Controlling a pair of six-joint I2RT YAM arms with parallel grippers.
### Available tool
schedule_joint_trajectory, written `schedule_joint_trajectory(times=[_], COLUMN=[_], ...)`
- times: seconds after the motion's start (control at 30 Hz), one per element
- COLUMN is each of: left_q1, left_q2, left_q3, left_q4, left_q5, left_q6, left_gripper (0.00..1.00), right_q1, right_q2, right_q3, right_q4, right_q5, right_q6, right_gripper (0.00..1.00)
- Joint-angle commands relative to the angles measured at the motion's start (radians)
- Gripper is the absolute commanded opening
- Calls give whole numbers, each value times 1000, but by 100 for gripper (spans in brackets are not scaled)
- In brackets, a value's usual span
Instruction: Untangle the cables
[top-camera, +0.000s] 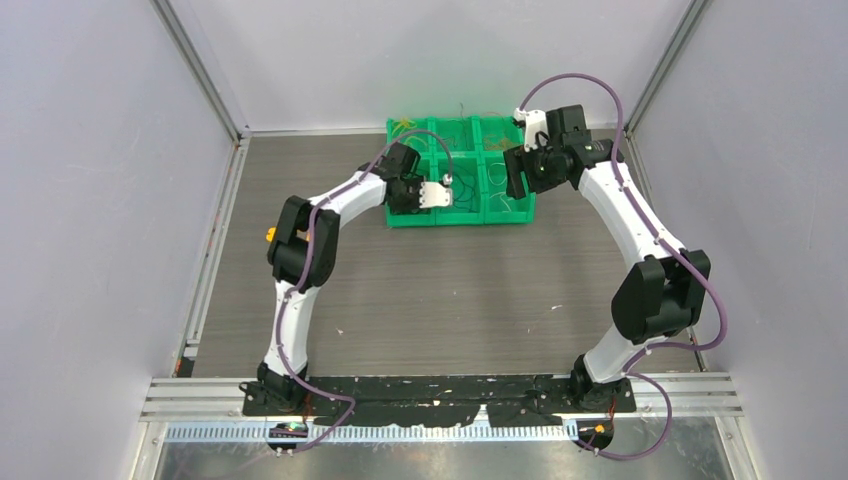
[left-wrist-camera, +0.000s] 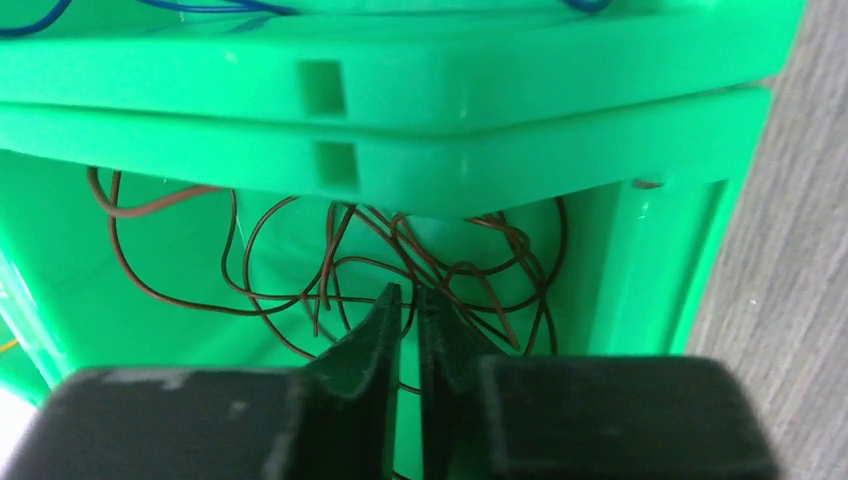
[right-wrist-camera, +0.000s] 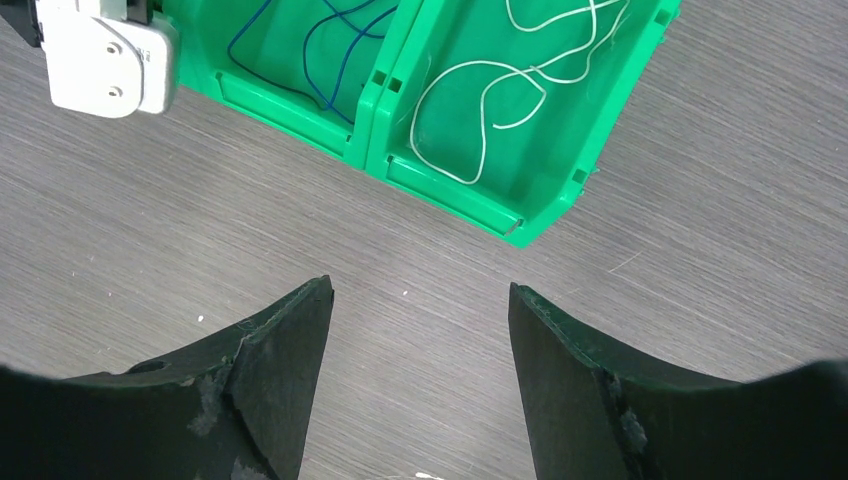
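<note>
Left wrist view: the left gripper (left-wrist-camera: 408, 295), jaws nearly together, noses into tangled thin reddish-brown cables (left-wrist-camera: 430, 262) inside a green plastic bin (left-wrist-camera: 640, 260) whose rim overhangs them. Whether a strand is pinched cannot be told. Neighbouring bins hold blue cables (right-wrist-camera: 345, 70) and white cables (right-wrist-camera: 470, 65). The right gripper (right-wrist-camera: 418, 288) hangs spread apart over the grey wood-grain counter (right-wrist-camera: 150, 220), with white walls (top-camera: 100, 150) around.

The bin rim (left-wrist-camera: 500, 150) and left gripper (left-wrist-camera: 408, 295) hide part of the brown cables (left-wrist-camera: 440, 265), while the blue cables (right-wrist-camera: 340, 75) and white cables (right-wrist-camera: 470, 64) run off the top edge.
</note>
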Motion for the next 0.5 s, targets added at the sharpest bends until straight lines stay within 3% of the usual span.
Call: schedule_joint_trajectory(times=[0.0,0.1,0.47], left_q1=[10,12,0], left_q2=[-84,-130,-282], left_q3=[-13,-3,43], left_q4=[99,102,25], left_q5=[29,47,156], left_q6=[19,-4,-47], left_gripper=[20,34,61], right_q1=[-5,-5,-6], right_q2=[4,7,-9], right_q3=[36,44,53], right_q4=[7,7,12], right_q5=[-18,-25,-31], right_q6=[0,3,2], right_gripper=[71,71,71])
